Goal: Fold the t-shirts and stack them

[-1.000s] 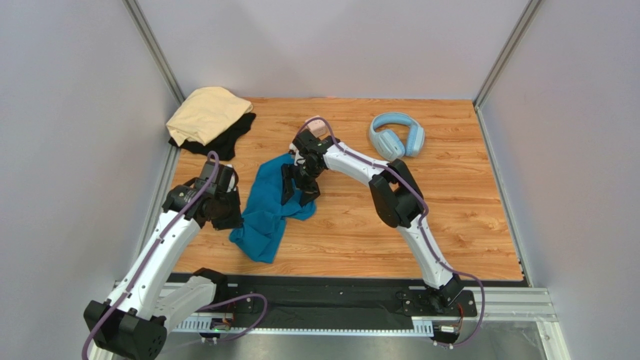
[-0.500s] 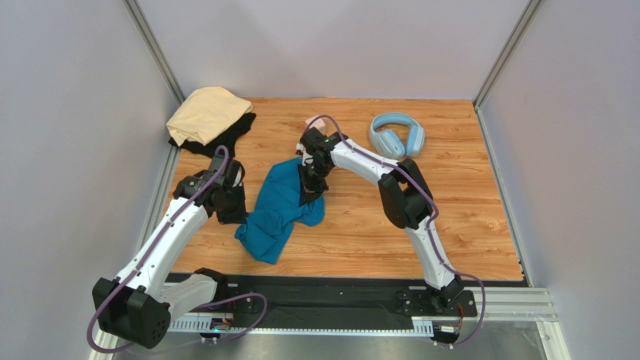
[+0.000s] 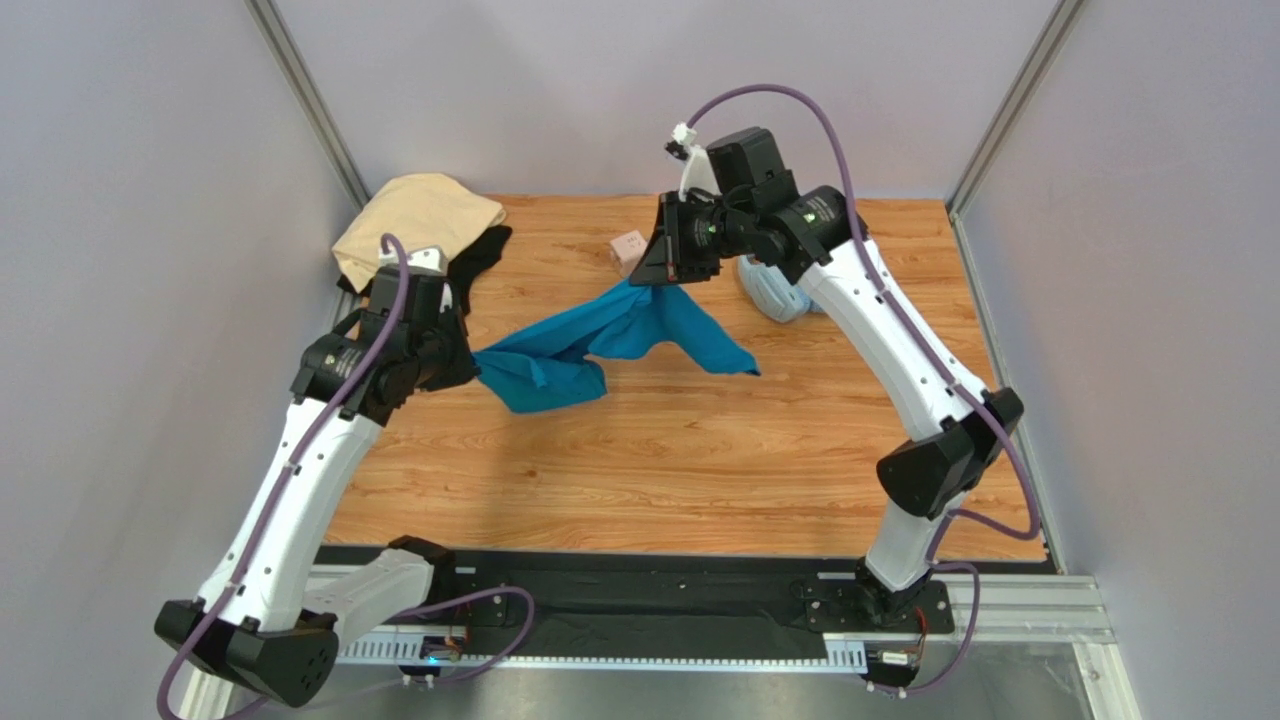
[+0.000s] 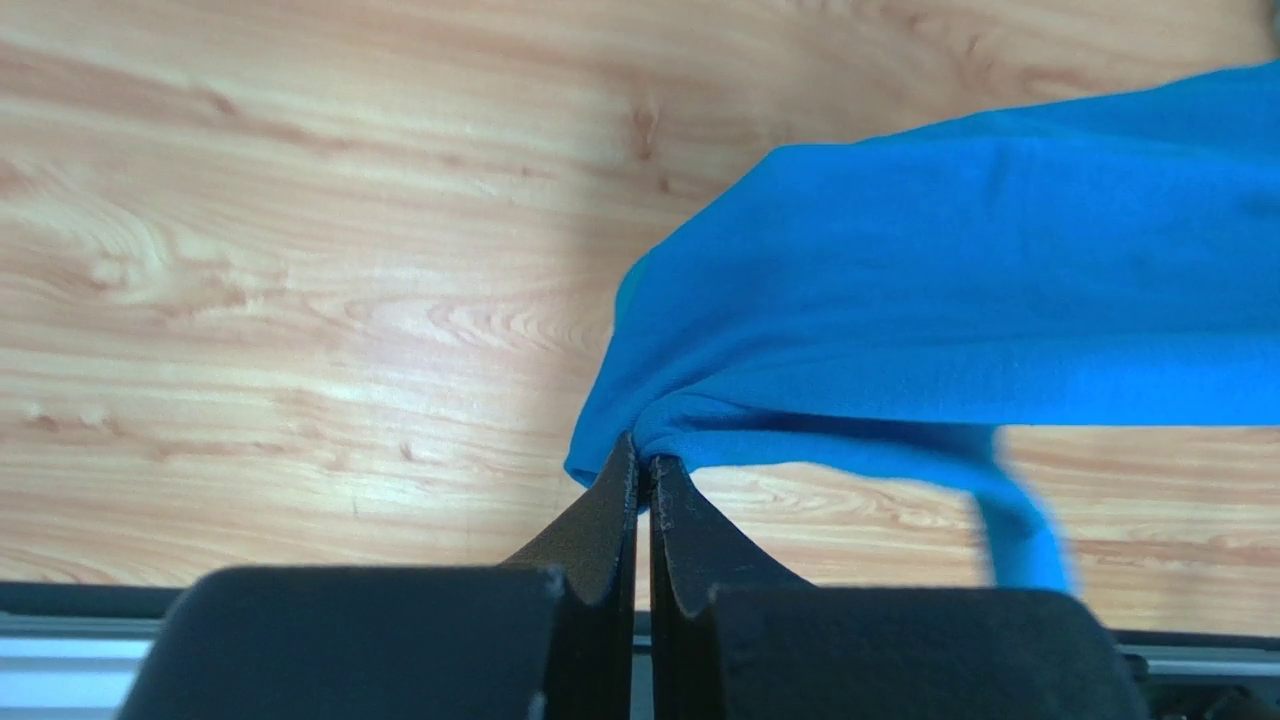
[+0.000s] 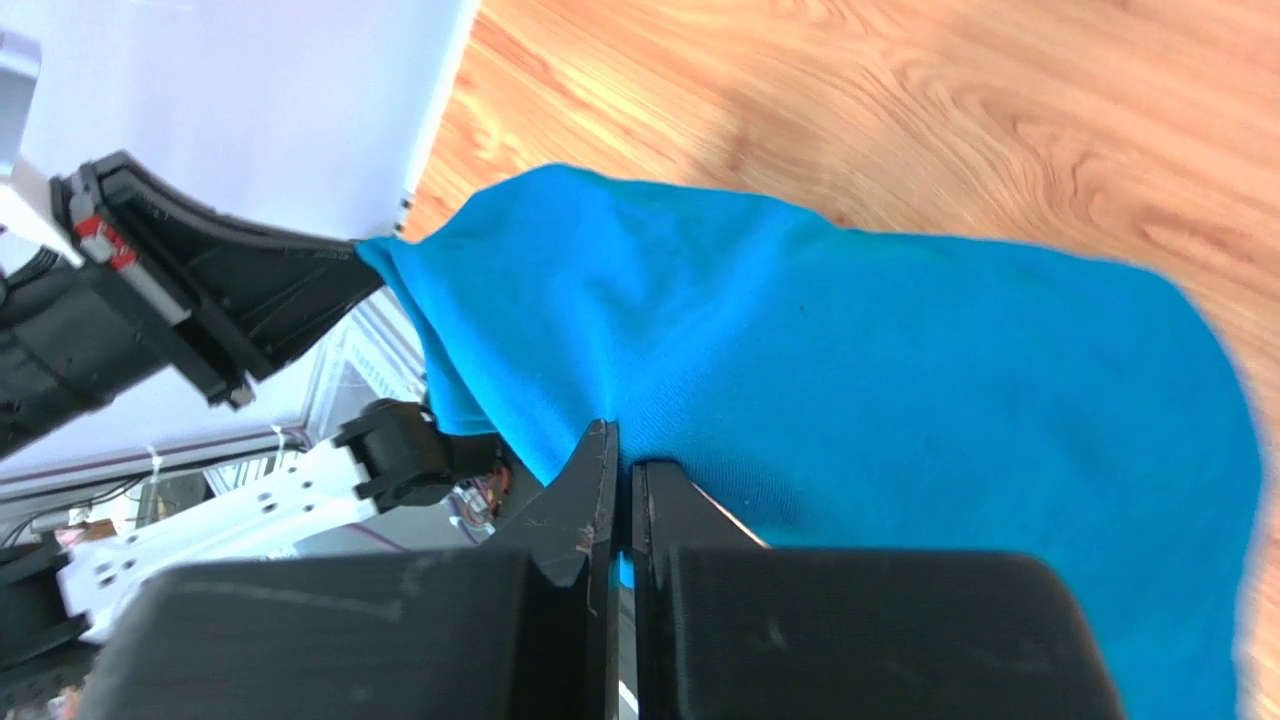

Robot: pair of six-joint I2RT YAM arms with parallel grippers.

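Top external view: teal-blue t-shirt (image 3: 564,368) hangs bunched in air, on near side of pink cube (image 3: 628,248). Left gripper (image 4: 643,468) pinches its edge, right gripper (image 5: 624,468) pinches a fold. I judge both bites thin: harder spreading could slip cloth free, and dangling end could sweep cube.

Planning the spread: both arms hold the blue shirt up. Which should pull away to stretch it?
Right, probably. The right gripper pinching the blue shirt has mostly bare table on its side; the left gripper sits near the table's edge and the tan shirt.
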